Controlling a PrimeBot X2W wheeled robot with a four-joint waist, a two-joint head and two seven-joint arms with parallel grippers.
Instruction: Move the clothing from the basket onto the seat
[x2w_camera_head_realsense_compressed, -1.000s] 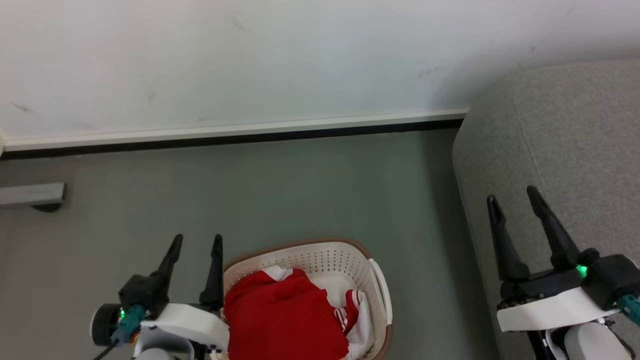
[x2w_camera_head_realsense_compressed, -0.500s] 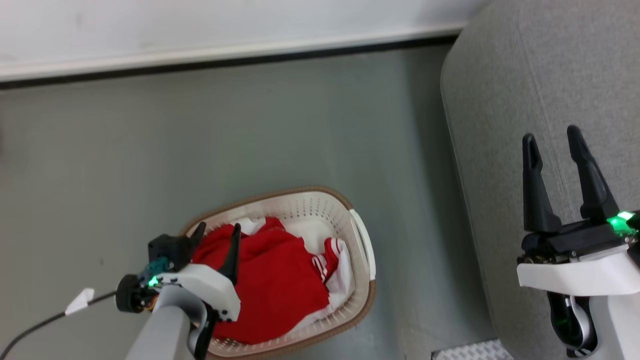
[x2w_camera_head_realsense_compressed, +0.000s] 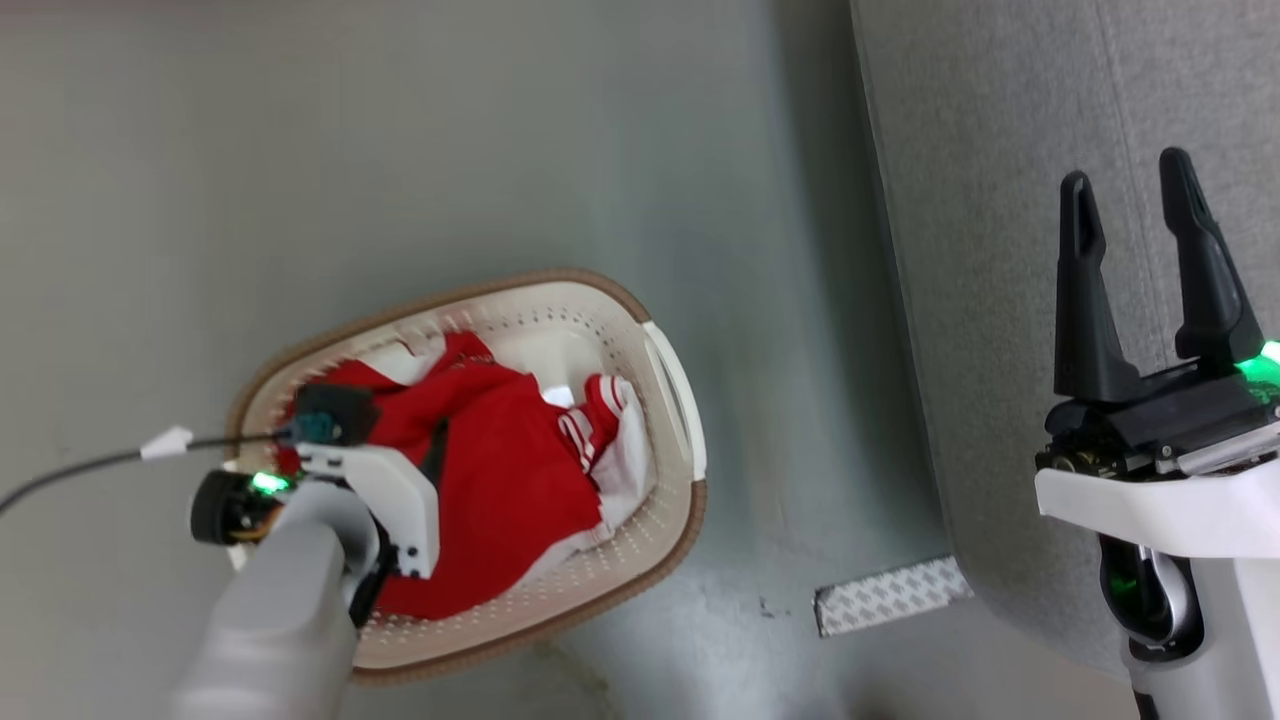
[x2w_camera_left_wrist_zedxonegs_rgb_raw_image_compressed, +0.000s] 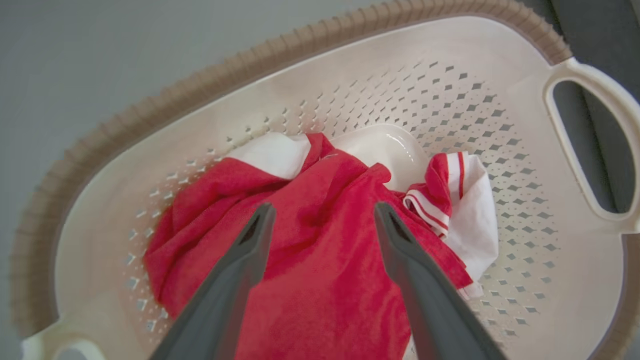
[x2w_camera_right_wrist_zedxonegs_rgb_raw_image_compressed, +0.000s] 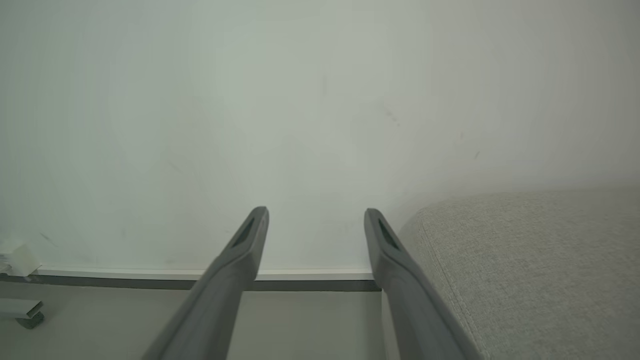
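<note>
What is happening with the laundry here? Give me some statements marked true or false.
1. The clothing lies inside the basket. True.
2. The left gripper is shut on the clothing. False: its fingers are spread open over the red fabric.
3. The right gripper holds a garment. False: it is open and empty, near the seat.
4. The basket stands on the floor beside the seat. True.

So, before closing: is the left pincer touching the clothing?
Cannot tell: left wrist view shows the left pincer open over the clothing, contact or gap unclear.
</note>
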